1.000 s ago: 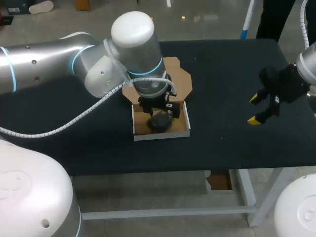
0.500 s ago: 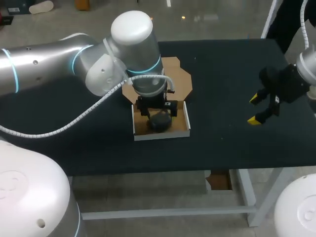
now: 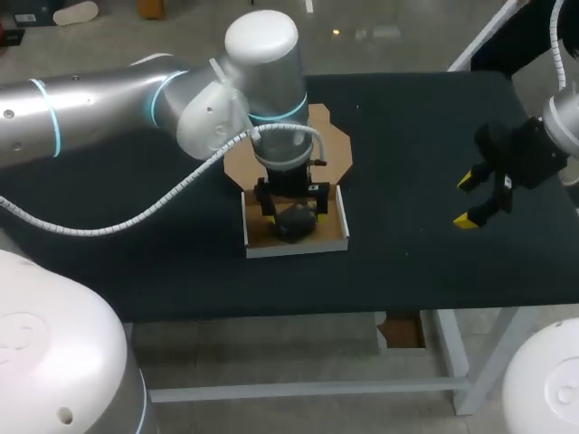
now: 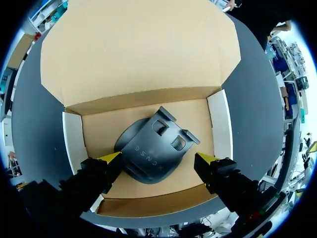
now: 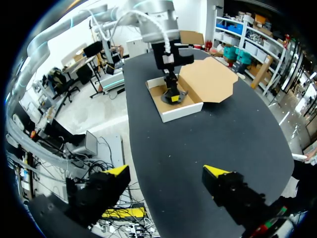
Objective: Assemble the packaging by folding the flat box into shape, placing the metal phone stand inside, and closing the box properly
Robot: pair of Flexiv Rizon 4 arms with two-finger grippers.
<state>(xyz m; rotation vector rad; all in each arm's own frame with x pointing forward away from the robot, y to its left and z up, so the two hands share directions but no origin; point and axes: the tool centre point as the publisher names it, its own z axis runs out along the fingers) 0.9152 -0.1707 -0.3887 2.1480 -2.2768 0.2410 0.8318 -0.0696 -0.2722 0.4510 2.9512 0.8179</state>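
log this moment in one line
phone stand: lying in box | left gripper: open, straddling stand | lid: open, folded back | right gripper: open, empty, off to the right | pending: close lid

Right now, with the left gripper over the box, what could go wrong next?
The left gripper is open astride the phone stand, one fingertip very near it; rising could snag and shift the stand. The stand lies askew in the box with its slotted plate raised, so the lid might not close flat.
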